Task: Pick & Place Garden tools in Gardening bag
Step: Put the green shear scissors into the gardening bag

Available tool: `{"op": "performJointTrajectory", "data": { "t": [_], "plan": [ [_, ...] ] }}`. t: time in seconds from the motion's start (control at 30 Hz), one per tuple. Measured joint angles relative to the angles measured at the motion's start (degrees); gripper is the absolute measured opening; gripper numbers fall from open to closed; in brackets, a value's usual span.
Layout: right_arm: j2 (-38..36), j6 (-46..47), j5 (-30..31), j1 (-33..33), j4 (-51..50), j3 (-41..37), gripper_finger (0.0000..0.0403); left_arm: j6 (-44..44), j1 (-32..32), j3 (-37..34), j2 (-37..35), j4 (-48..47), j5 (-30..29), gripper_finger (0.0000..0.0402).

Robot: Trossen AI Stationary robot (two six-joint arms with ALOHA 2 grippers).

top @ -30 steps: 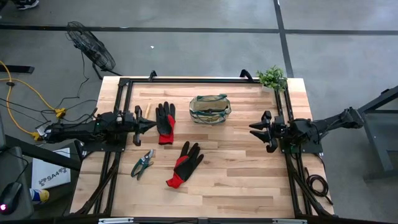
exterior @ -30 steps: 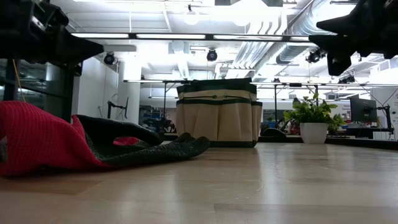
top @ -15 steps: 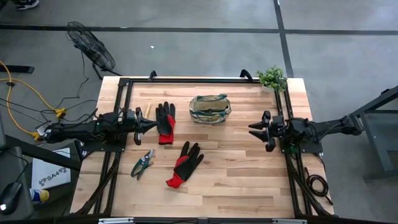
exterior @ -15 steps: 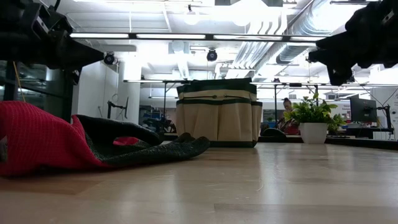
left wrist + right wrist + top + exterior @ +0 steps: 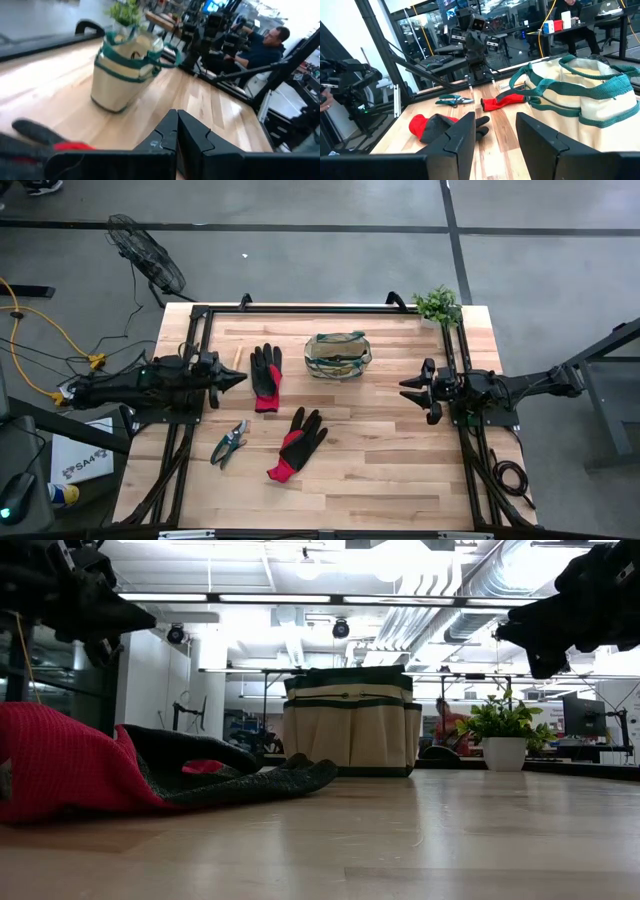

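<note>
— Which step now?

— Between picks, I think. My left gripper (image 5: 238,379) is clenched and empty, just left of a glove (image 5: 266,373); my right gripper (image 5: 405,387) is parted, empty.

— Next?

— Open left, take that glove, carry it right to the bag (image 5: 337,354), mid-far on the table.

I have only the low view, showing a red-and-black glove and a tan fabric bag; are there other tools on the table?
Observer: Yes, teal-handled metal pruners lie flat on the wooden table, on the left arm's side.
Operator: Thank you; is the left claw open?
Observer: No, the left claw is shut and empty, beside a black-and-red glove.
Operator: And the right claw?
Observer: Open, empty, right of the olive-tan fabric bag.
</note>
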Motion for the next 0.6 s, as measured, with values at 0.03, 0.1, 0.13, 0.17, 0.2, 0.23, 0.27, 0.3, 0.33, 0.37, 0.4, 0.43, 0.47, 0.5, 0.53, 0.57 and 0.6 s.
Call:
{"op": "performJointTrajectory", "data": {
  "t": [0.03, 0.1, 0.13, 0.17, 0.2, 0.23, 0.27, 0.3, 0.33, 0.37, 0.4, 0.43, 0.47, 0.5, 0.53, 0.57, 0.6],
  "plan": [
    [0.0, 0.0, 0.0, 0.0, 0.0, 0.0, 0.0135, -0.77, 0.0, 0.79, 0.72, -1.18, 0.57, 0.0001],
    [0.0, 0.0, 0.0, 0.0, 0.0, 0.0, 0.0135, -2.94, -0.01, 2.37, 2.31, -4.14, 1.39, 0.0001],
    [0.0, 0.0, 0.0, 0.0, 0.0, 0.0, 0.0135, -4.07, -0.02, 3.18, 3.18, -5.54, 2.04, 0.0001],
    [0.0, 0.0, 0.0, 0.0, 0.0, 0.0, 0.0135, -5.15, -0.02, 3.97, 4.15, -6.32, 2.76, 0.0001],
    [0.0, 0.0, 0.0, 0.0, 0.0, 0.0, 0.0135, -6.33, -0.02, 4.63, 5.13, -6.78, 3.79, 0.0001],
    [0.0, 0.0, 0.04, 0.0, 0.0, 0.0, 0.0135, -7.54, -0.02, 5.36, 6.1, -7.55, 4.69, 0.0001],
    [0.0, 0.0, 0.2, 0.0, 0.01, 0.0, 0.0135, -8.71, -0.02, 6.14, 7.2, -8.55, 5.62, 0.0001],
    [0.0, 0.0, 0.2, 0.0, 0.0, 0.0, 0.0135, -9.75, -0.02, 7.05, 8.41, -9.72, 6.33, 0.0001],
    [0.0, 0.0, 0.19, 0.0, 0.0, -0.01, 0.0135, -10.81, -0.01, 7.99, 9.7, -10.77, 6.97, 0.0001],
    [0.0, 0.0, 0.15, 0.0, 0.02, -0.02, 0.0135, -11.86, -0.02, 9.07, 11.06, -12.16, 7.15, 0.0001],
    [0.0, 0.0, 0.13, 0.0, 0.02, -0.02, 0.0135, -12.97, -0.02, 10.14, 12.41, -13.81, 7.16, 0.0001],
    [0.0, 0.0, 0.09, 0.0, 0.0, -0.02, 0.0135, -14.0, -0.02, 11.2, 13.77, -15.51, 7.16, 0.0001],
    [0.0, 0.0, 0.09, 0.0, 0.0, -0.02, 0.0135, -14.86, -0.02, 12.27, 15.14, -17.06, 7.17, 0.0001],
    [0.0, 0.0, 0.07, 0.0, 0.0, -0.02, 0.0135, -15.5, -0.02, 13.44, 16.54, -18.45, 7.17, 0.0001],
    [0.0, 0.0, 0.05, 0.0, 0.01, -0.02, 0.0135, -16.17, -0.02, 14.65, 17.96, -19.89, 7.17, 0.0001],
    [0.0, 0.0, 0.04, 0.0, 0.0, -0.02, 0.0135, -16.69, -0.02, 15.72, 19.38, -21.22, 7.19, 0.0001],
    [0.0, 0.0, 0.02, 0.0, 0.0, -0.02, 0.0135, -17.33, -0.02, 16.86, 20.83, -22.68, 7.26, 0.0001]
  ]
}}
